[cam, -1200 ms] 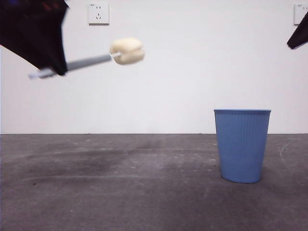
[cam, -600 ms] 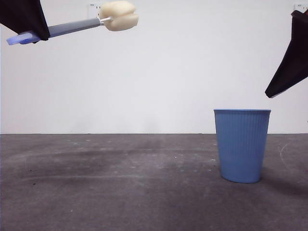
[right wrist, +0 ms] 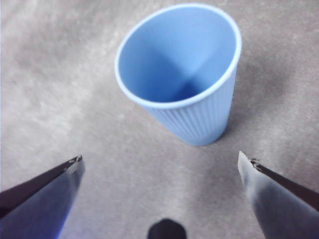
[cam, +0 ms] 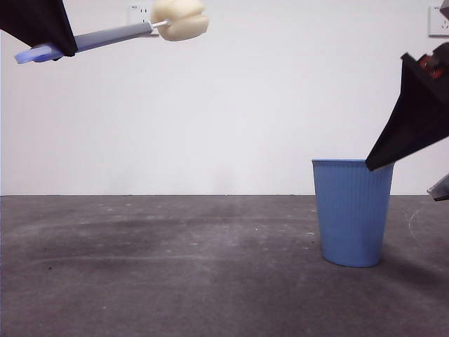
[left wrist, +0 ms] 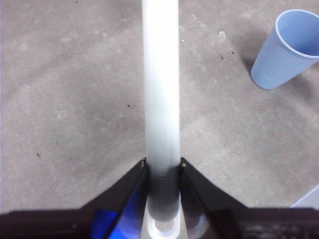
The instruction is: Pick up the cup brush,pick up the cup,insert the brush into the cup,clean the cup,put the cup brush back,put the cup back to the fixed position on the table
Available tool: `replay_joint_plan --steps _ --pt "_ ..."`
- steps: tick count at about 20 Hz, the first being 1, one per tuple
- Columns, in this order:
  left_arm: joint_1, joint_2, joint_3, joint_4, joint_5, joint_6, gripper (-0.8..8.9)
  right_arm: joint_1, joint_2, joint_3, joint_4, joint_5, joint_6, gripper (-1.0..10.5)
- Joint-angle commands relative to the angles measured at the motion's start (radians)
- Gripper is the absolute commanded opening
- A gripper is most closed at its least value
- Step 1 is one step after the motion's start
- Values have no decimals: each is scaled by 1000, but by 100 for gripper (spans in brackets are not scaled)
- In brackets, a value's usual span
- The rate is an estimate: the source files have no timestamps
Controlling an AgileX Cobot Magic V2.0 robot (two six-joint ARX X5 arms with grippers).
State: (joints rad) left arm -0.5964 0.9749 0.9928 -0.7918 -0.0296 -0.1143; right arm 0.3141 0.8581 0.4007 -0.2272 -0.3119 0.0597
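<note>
While the left gripper [left wrist: 162,167] pinches the grey handle of the cup brush [cam: 116,35] between its fingers [left wrist: 133,186], high at the front view's top left, the sponge head [cam: 180,19] is partly cut off by the upper edge. Upright on the bench [cam: 175,267] stands the cup [cam: 353,210], well apart from the brush. Beside its rim hangs the right gripper [right wrist: 162,167], fingers [right wrist: 47,191] spread wide to either side, not touching the cup. Only one right finger shows clearly in the front view.
</note>
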Motion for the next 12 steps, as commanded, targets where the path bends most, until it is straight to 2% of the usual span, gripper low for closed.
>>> replay_joint_plan --steps 1,5,12 --pt "2 -3 -8 5 7 14 -8 14 42 -30 53 23 -25 595" --pt "2 -3 -8 5 6 15 -9 36 142 -47 154 57 -65 598" --pt "2 -3 -8 5 6 16 -8 55 340 -47 337 56 -113 598"
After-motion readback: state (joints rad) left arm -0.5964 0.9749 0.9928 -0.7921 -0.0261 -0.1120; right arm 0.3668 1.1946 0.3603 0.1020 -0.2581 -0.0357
